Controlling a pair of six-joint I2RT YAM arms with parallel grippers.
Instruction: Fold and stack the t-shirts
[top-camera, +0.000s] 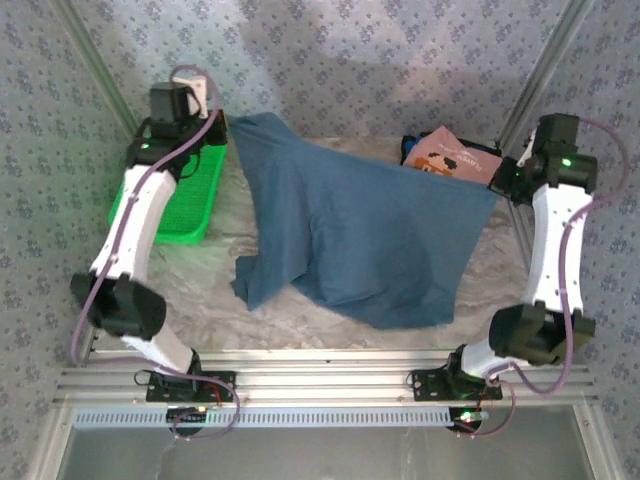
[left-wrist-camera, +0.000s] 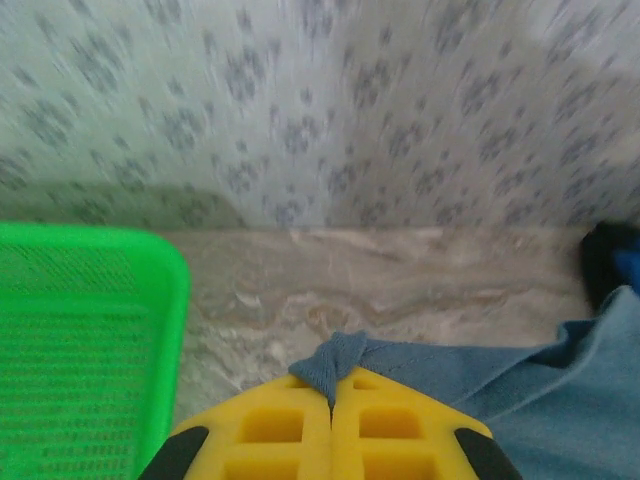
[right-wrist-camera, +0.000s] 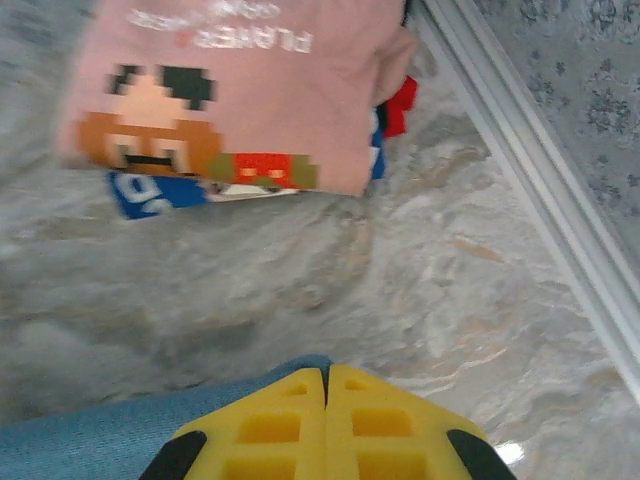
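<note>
A plain teal-blue t-shirt hangs stretched between both arms above the marble table, its lower part drooping toward the front. My left gripper is shut on one corner of it at the back left, a bunched bit of cloth poking out past the yellow tips. My right gripper is shut on the opposite corner at the right. A folded pink t-shirt with a blocky pixel print lies on dark blue shirts at the back right.
A green mesh basket sits at the back left, close beside my left gripper. Metal frame rails run along the table's right edge. Patterned walls enclose the back and sides.
</note>
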